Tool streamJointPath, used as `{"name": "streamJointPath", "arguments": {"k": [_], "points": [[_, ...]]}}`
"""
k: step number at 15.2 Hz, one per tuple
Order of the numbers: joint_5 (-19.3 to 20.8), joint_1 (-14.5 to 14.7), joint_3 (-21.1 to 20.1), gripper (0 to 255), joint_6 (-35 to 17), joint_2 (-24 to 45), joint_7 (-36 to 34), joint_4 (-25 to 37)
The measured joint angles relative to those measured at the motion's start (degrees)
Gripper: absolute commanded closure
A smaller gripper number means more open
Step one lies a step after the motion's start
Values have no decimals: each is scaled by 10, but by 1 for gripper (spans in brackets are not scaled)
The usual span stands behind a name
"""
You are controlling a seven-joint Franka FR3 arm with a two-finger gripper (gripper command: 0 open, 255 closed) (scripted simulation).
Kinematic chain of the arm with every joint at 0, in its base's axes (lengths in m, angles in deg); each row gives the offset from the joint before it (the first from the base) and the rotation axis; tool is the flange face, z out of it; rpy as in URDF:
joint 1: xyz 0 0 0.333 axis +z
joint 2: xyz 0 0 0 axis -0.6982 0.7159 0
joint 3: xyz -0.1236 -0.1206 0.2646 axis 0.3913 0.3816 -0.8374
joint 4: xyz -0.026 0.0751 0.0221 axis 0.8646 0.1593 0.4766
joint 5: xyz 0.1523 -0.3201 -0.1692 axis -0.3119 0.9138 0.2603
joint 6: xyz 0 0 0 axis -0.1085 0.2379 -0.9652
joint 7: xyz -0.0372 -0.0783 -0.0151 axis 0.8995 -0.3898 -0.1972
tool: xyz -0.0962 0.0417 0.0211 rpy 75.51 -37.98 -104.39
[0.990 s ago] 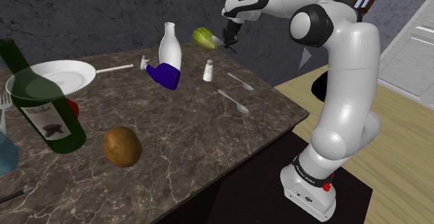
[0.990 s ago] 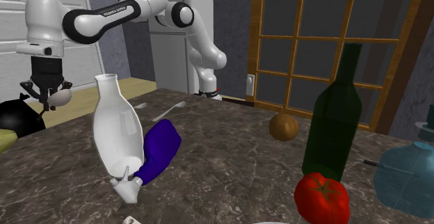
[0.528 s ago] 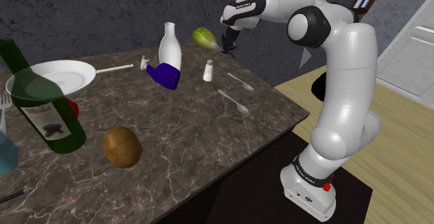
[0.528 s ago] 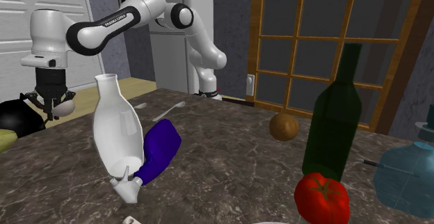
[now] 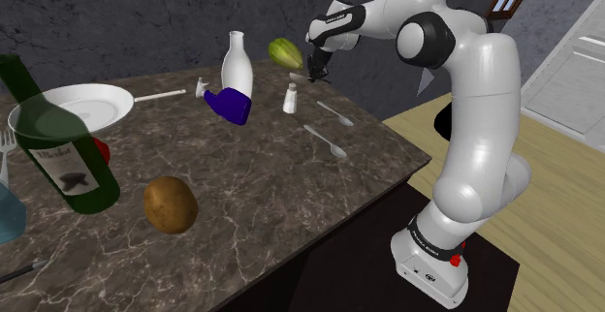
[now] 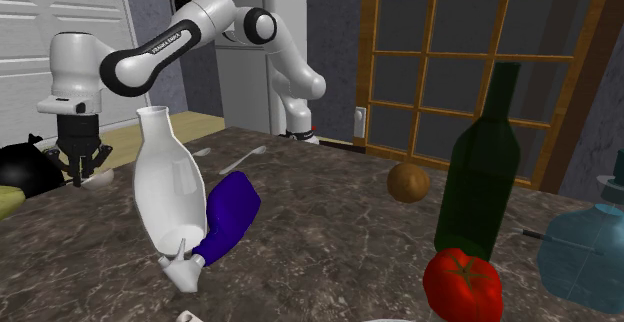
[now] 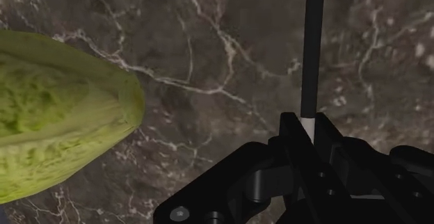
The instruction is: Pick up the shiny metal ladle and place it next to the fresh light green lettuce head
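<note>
**Ladle pinched, low beside the lettuce**

Nearest you in the shoulder view sit the round brown potato [image 5: 170, 203] and the dark green glass bottle [image 5: 60, 150]. Midway lie two pale metal spoons [image 5: 326, 142] and a small white shaker [image 5: 289, 99]. Farthest, at the back edge of the dark marbled stone surface [image 5: 252, 194], the all-black two-finger gripper [image 5: 315, 70] hangs low. It is pinching the slim grey metal ladle [image 7: 313, 42] by its thin handle. The ladle is close beside the crinkled light green lettuce head [image 5: 283, 50], not touching it. Judge the ladle stiff, light and slick. A narrow rod can twist between the fingers, so hold it square on the handle and let go only once it rests on the surface.
</note>
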Motion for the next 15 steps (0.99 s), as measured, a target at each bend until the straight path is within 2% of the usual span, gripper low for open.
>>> {"name": "streamJointPath", "arguments": {"k": [5, 6, 12, 15], "points": [[0, 0, 0, 255, -1, 1, 0, -1], [0, 0, 0, 0, -1, 1, 0, -1], [0, 0, 0, 0, -1, 1, 0, -1], [4, 0, 3, 0, 21, -31, -1, -10]]}}
